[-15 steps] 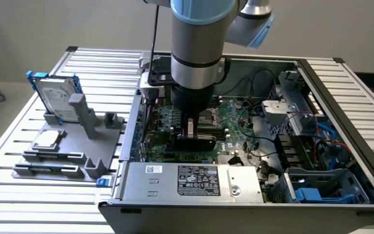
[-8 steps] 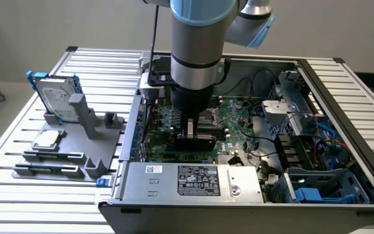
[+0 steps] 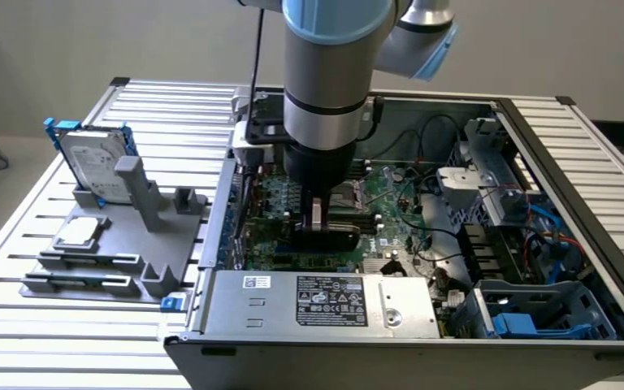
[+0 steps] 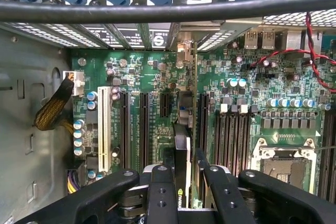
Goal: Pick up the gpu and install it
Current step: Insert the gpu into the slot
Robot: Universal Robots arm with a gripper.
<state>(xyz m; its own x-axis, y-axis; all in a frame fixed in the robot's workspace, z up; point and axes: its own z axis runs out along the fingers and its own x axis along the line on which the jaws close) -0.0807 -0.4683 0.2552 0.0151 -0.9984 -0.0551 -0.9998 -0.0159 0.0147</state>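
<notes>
Fingers (image 4: pixel 160 195) clamp the gpu (image 4: pixel 181 148), which I see edge-on between them over the motherboard (image 4: pixel 152 77) slots; I judge it light, stiff, fragile, best held by its shroud.

Exterior view, position: we stand back from the slatted table (image 3: pixel 30 325), above it, and look down at a slant.
Exterior view, reach: we take in most of the table, the whole open computer case (image 3: pixel 399 361) and the arm (image 3: pixel 328 73) that hangs into it.
Wrist view, position: we sit on the wrist inside the case, close to the motherboard (image 4: pixel 152 77).
Wrist view, facing: we look along the gripper (image 4: pixel 184 163), past the gpu (image 4: pixel 181 148) clamped edge-on in it, onto the board.
Shared: both views see the motherboard's slots and the processor socket (image 4: pixel 286 163).
</notes>
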